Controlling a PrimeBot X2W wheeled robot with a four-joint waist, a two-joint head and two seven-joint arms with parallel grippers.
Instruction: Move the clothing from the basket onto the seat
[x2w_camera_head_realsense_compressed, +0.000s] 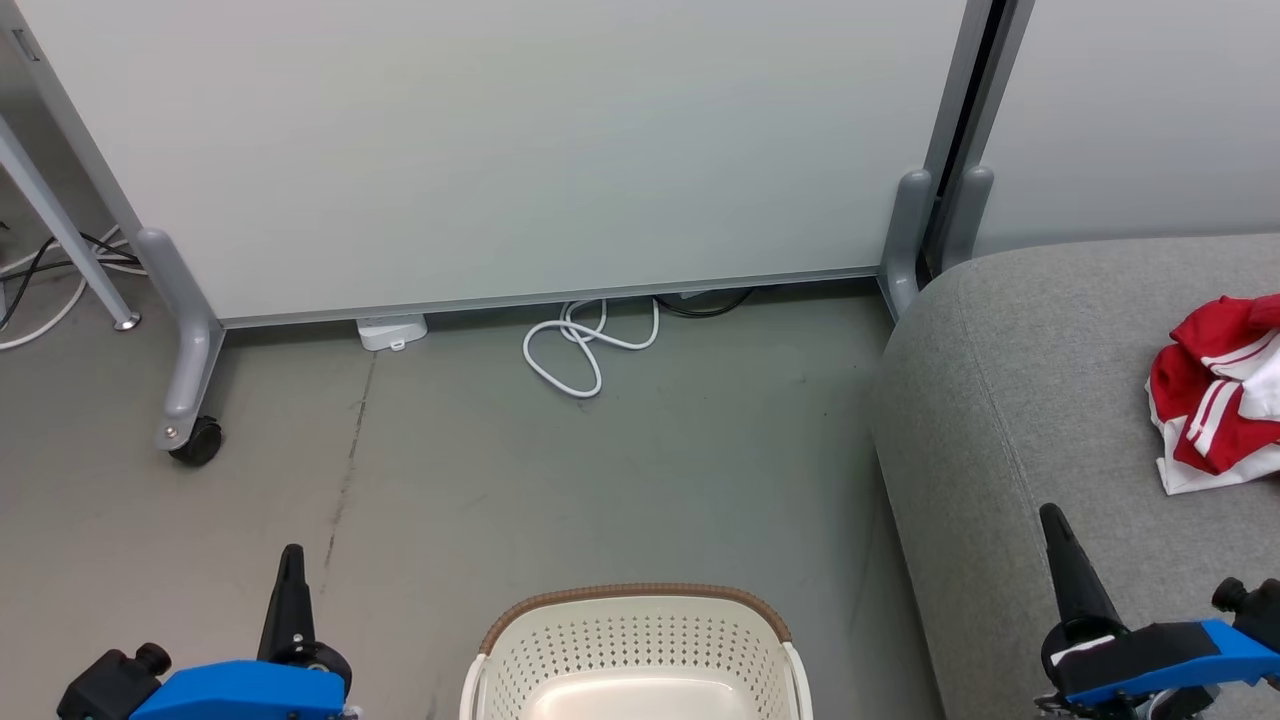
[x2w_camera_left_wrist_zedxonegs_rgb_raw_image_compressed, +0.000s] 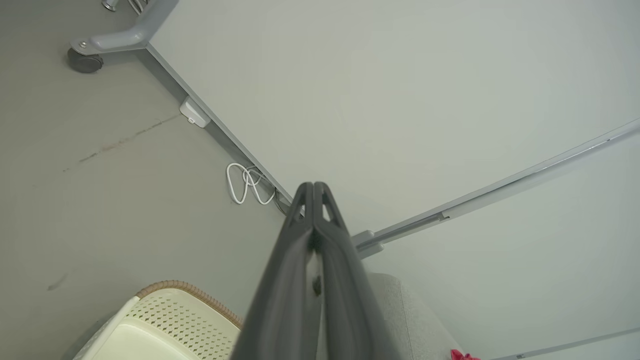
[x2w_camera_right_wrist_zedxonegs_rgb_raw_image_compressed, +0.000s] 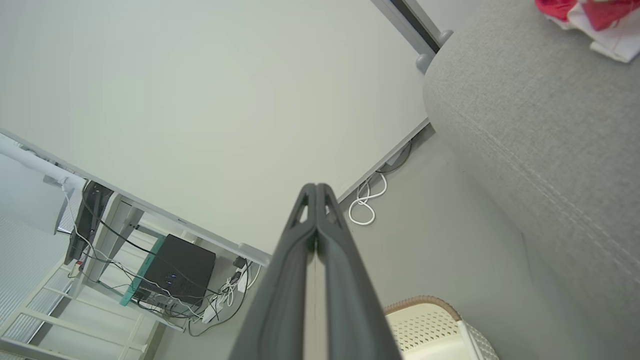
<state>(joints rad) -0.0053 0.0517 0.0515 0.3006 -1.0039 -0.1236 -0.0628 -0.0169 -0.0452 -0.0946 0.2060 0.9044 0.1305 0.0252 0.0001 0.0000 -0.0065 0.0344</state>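
You look to be at the tail end of the job. The clothing (x2w_camera_head_realsense_compressed: 1215, 395), a crumpled red-and-white heap, lies on the sofa (x2w_camera_head_realsense_compressed: 1030, 400) near the head view's right edge. It is well apart from the basket (x2w_camera_head_realsense_compressed: 640, 640), which stands on the floor (x2w_camera_head_realsense_compressed: 600, 480) between your two arms, just beside the sofa's rounded end. What you can see of the basket's inside is bare cream plastic, but its near part is cut off at the picture's bottom edge. You also cannot tell whether the heap is one garment or two. The next move, as I judge it, calls for a look down into the basket. Should anything red be left there, you would need to part one gripper's fingers and reach in from above. The left gripper (x2w_camera_head_realsense_compressed: 290, 575) sits low to the basket's left, fingers pressed together, pointing up, holding nothing. The right gripper (x2w_camera_head_realsense_compressed: 1058, 540) shows against the sofa's near part, fingers likewise closed on nothing, short of the clothing.
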